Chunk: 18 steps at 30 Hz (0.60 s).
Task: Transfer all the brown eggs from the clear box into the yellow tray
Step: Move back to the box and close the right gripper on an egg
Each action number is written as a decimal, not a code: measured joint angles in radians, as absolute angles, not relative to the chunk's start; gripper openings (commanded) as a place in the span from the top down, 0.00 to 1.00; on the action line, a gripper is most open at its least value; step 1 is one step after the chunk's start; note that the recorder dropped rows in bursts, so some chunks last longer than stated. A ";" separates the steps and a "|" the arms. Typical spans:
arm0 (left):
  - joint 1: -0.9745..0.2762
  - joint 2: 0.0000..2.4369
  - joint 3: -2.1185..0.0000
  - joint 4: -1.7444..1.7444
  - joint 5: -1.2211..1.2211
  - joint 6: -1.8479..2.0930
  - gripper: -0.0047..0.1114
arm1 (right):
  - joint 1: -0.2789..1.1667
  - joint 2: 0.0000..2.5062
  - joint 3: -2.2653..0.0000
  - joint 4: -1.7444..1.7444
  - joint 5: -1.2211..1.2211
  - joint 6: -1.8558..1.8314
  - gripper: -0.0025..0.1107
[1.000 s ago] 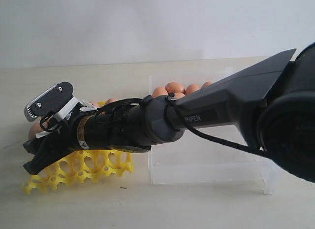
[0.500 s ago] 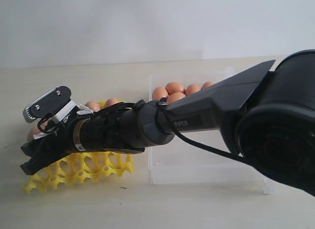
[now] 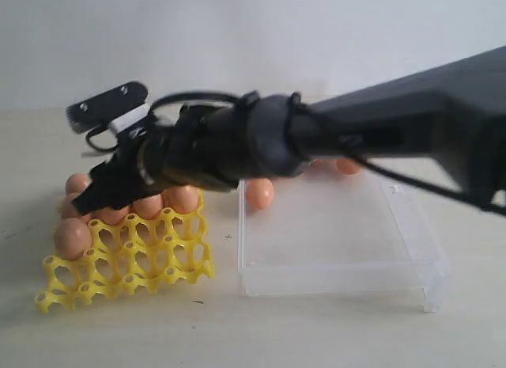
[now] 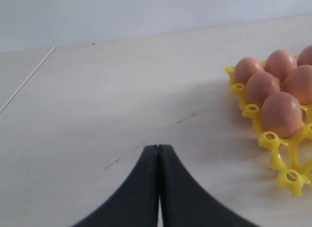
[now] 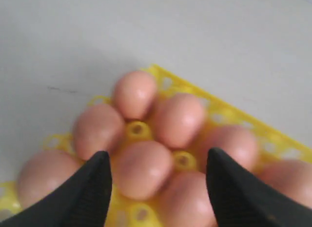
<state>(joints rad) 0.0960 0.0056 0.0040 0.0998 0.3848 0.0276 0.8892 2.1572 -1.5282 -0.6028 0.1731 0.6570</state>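
The right hand (image 5: 157, 161), released and empty, hovered low over the brown eggs (image 5: 135, 92) in the yellow tray (image 5: 229, 112); a careless sweep could knock or crack them.

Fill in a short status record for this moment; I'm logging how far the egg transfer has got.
yellow tray: several brown eggs seated, front cells empty
clear box: at least two eggs visible, right arm hides part
right gripper: open, empty, above the tray's eggs
left gripper: shut, empty, over the table beside the tray
task: unfinished
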 measured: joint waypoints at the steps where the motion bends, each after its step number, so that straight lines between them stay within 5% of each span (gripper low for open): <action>1: 0.096 0.006 0.004 0.100 0.385 0.028 0.96 | 0.881 2.130 -1.528 -0.575 0.253 0.629 0.59; 10: 0.096 0.006 0.004 0.100 0.385 0.028 0.96 | 0.710 2.039 -1.537 -0.427 0.896 0.426 0.46; 18: 0.096 0.006 0.004 0.100 0.385 0.028 0.96 | 0.592 2.071 -1.537 -0.184 0.871 0.419 0.46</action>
